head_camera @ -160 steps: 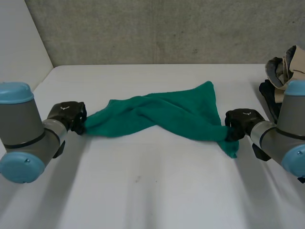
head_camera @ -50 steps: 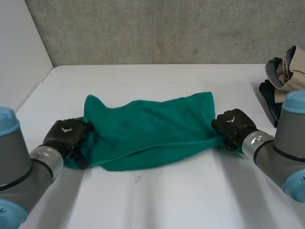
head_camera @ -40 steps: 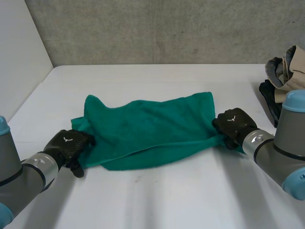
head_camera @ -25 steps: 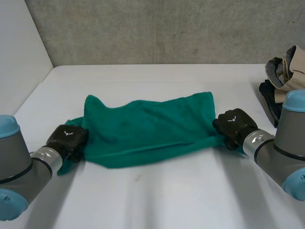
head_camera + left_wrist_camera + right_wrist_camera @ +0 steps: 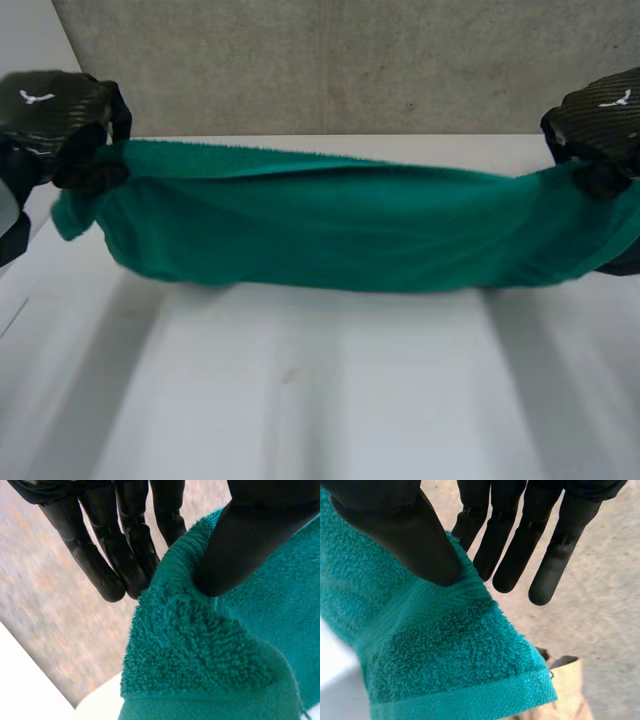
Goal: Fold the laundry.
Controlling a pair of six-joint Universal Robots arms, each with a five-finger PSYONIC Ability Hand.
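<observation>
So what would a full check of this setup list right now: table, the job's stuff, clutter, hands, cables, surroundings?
surface: white table, bare where it shows.
job's things: one green towel, held up and stretched wide between the two hands, its lower edge sagging toward the table.
clutter: a beige patch past the towel's corner in the right wrist view; too little shows to tell what it is.
hands: left hand pinches one end of the towel between thumb and fingers; right hand pinches the other end the same way, near a hemmed corner.
cables: nothing seen.
surroundings: grey concrete wall behind the table.
</observation>
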